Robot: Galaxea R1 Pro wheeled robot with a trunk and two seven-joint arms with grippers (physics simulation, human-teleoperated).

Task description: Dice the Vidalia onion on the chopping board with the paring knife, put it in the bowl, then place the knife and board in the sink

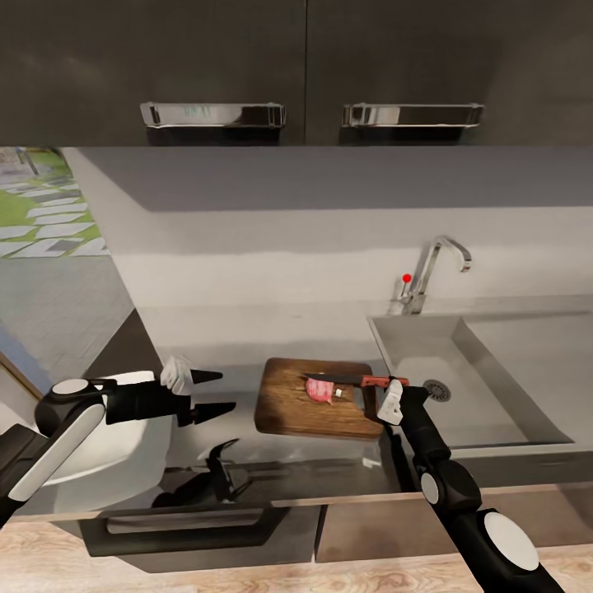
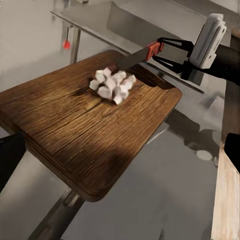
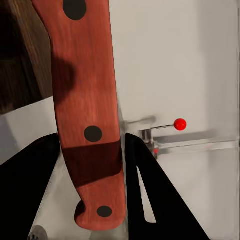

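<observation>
Paring knife [image 3: 87, 115] handle between jaws

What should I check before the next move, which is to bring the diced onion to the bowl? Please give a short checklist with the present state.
1. Onion diced: ok in the left wrist view, a cluster of white cubes; the head view shows a pinkish lump instead.
2. Pieces all on the chopping board: ok.
3. Paring knife held firmly: ok, the right gripper fingers close on its red handle.
4. Blade clear of the pieces: not ok, it lies against them.
5. Left gripper free: ok, open and holding nothing.
6. Bowl reachable: ok, under the left arm, left of the board.
</observation>
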